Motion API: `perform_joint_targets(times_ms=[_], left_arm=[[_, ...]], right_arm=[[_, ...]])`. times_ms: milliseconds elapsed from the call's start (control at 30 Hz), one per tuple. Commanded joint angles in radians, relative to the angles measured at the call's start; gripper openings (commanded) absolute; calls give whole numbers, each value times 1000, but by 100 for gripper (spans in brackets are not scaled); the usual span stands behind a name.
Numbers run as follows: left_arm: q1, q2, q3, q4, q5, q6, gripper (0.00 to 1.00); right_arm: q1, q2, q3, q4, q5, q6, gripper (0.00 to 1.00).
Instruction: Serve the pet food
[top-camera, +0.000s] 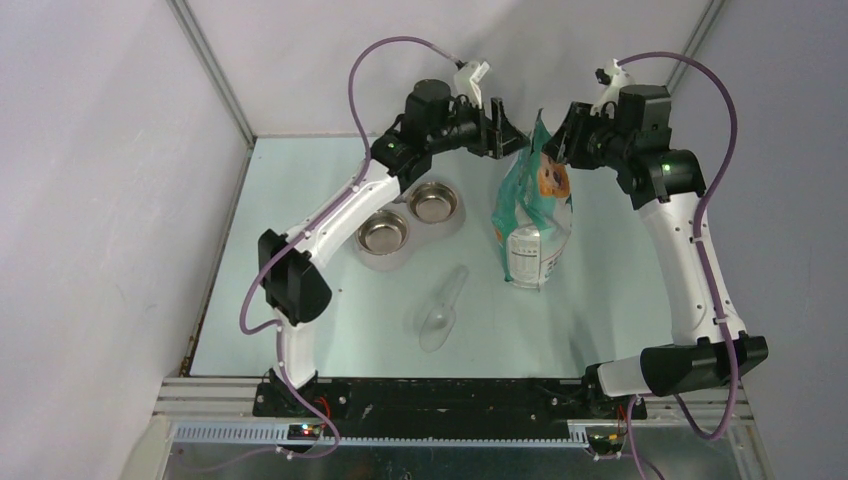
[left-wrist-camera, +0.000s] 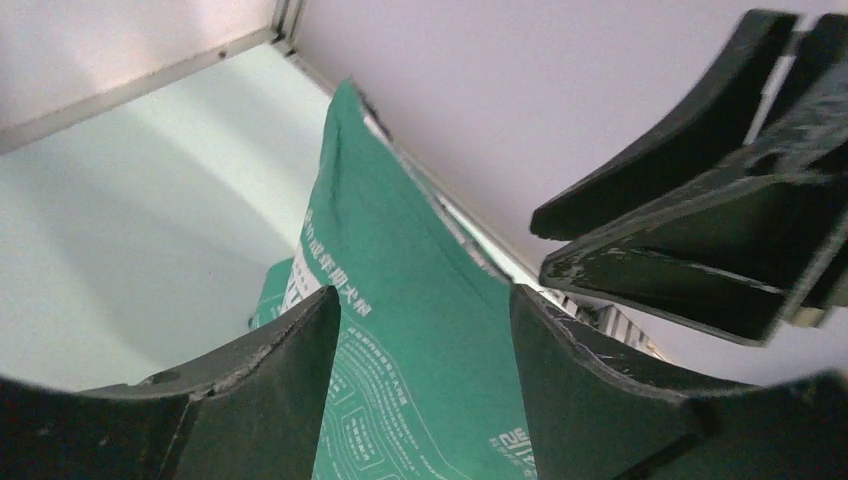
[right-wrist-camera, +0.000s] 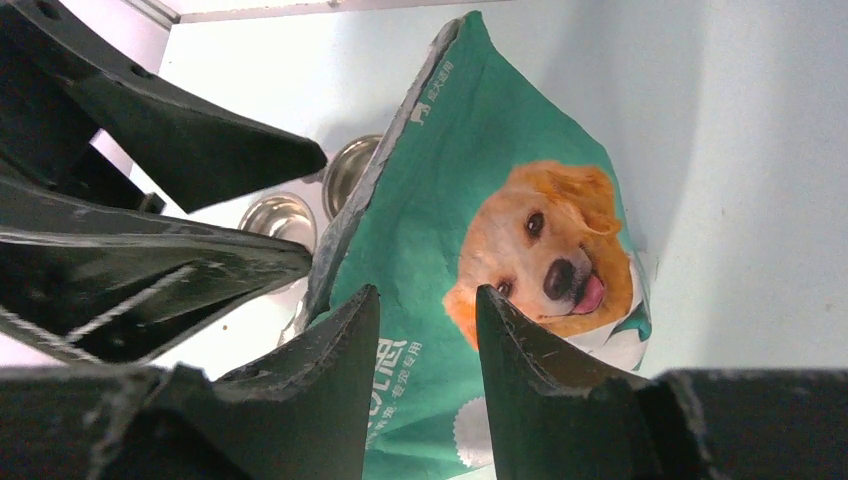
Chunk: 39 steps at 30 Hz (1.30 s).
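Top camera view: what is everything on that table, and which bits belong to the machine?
Teal-green and white printed bag with a dog picture: one, standing right of centre, towards the far side.
Round steel bowls: two, silver, side by side in a pale holder, left of the bag.
Clear plastic scoop: one, see-through, lying nearer than the bowls.
Table: one, pale green, with white walls around it.
Cables: two, purple, looping over the arms.
Robot arms: two, white and black, bolted at the near edge, both reaching towards the top of the bag.
Left hand: one, black, open, at the bag's top.
Right hand: one, black, partly closed, facing it across the bag's top.
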Motion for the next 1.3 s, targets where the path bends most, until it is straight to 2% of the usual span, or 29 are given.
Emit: perform_joint_targets(times_ms=[0,133,367,700,833,967,1067,1267], left_arm=[[21,-51,27,150,144,-9,70],[28,-30,29,187,168,-31,71],[28,1,1,215,188,-55,67],[2,3,-40,148,172,-9,60],[2,-6,-63,131,163,2,55],[1,-13,-67,129,172,17,44],[1,-15,-67,130,180,24,42],[-2,-17,-66,145,203,32,39]], right_arm=[[-19,-28,18,31,0,-40,44],[-26,-39,7,37,-9,-56,46],[-28,-28,40,33,-1,-60,47],[-22,-10,60,21,8,-59,47],[-17,-11,53,21,9,-65,47],[-15,-8,43,28,-15,-64,47],[-6,1,44,34,-43,-57,47],[28,35,65,44,-75,-36,55]])
